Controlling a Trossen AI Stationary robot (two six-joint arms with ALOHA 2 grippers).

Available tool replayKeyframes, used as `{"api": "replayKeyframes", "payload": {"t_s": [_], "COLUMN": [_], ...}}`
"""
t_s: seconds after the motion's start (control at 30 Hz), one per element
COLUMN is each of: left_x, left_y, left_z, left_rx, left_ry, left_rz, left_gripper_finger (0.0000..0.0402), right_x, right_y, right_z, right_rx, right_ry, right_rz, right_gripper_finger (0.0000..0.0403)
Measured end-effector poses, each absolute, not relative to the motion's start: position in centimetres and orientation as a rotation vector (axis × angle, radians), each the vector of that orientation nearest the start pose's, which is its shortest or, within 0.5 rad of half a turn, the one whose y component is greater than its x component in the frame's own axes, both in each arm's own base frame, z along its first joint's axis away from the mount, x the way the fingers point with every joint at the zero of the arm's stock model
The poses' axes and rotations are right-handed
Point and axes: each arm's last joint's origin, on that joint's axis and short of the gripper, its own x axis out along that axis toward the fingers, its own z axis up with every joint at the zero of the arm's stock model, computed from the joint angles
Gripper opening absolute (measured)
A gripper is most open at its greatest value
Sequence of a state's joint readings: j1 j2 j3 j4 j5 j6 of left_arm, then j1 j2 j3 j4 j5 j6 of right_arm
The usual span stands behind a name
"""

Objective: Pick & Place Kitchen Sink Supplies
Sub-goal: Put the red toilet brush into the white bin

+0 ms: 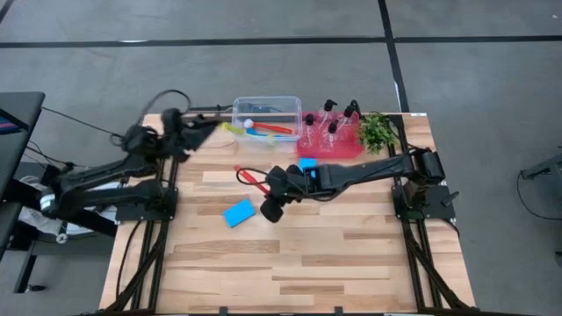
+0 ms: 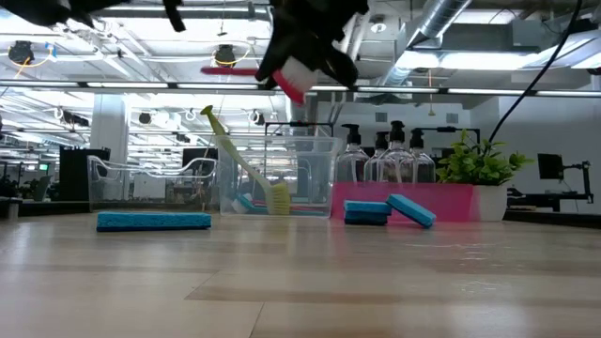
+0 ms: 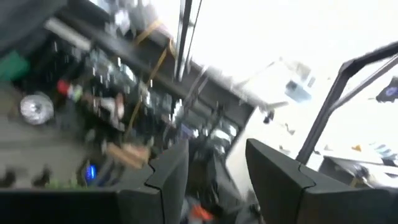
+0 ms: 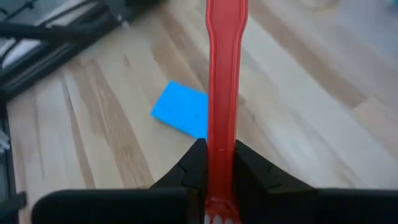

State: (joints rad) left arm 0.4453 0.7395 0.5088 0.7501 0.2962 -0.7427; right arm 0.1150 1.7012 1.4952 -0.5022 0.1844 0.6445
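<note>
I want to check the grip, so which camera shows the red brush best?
The right wrist view: the red brush fills the frame, its handle clamped between the right gripper jaws above the table. The high view shows only a red sliver beside the arm; the low view its head and part of its handle, held aloft. The left wrist view misses it.

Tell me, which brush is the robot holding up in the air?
The red brush. The right tool grips its handle above the table, while the yellow-green brush leans in the clear tub.

The light wooden plank table [image 1: 290,254] carries a clear plastic tub [image 1: 283,105], a red tray [image 1: 349,151] and a leafy green plant [image 1: 378,132]. Bright blue rectangular sponges [image 1: 238,212] lie flat on it.
</note>
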Motion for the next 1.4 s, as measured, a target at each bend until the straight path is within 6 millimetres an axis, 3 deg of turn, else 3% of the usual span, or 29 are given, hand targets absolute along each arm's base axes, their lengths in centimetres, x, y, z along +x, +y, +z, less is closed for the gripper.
{"api": "replayKeyframes", "payload": {"t_s": [0.17,0.33,1.0,1.4], "left_x": [12.2,12.0,15.8,18.0], "left_y": [5.9,5.7,5.6,4.7], "left_z": [33.7,32.6,30.0,29.3], "left_rx": [-0.52,-0.582,-0.827,-0.839], "left_ry": [-0.521,-0.401,-0.192,-0.198], "left_rz": [0.028,0.077,0.062,0.081], "left_gripper_finger": [0.0163,0.0163,0.0163,0.0163], "right_x": [37.7,37.7,37.6,37.6], "right_y": [3.6,3.5,2.8,2.8], "right_z": [33.1,34.2,37.9,38.1], "right_rx": [0.493,0.473,0.403,0.387], "right_ry": [0.615,0.569,0.373,0.374], "right_rz": [-0.338,-0.396,-0.593,-0.59], "right_gripper_finger": [0.0054,0.005,0.0048,0.0046]}}
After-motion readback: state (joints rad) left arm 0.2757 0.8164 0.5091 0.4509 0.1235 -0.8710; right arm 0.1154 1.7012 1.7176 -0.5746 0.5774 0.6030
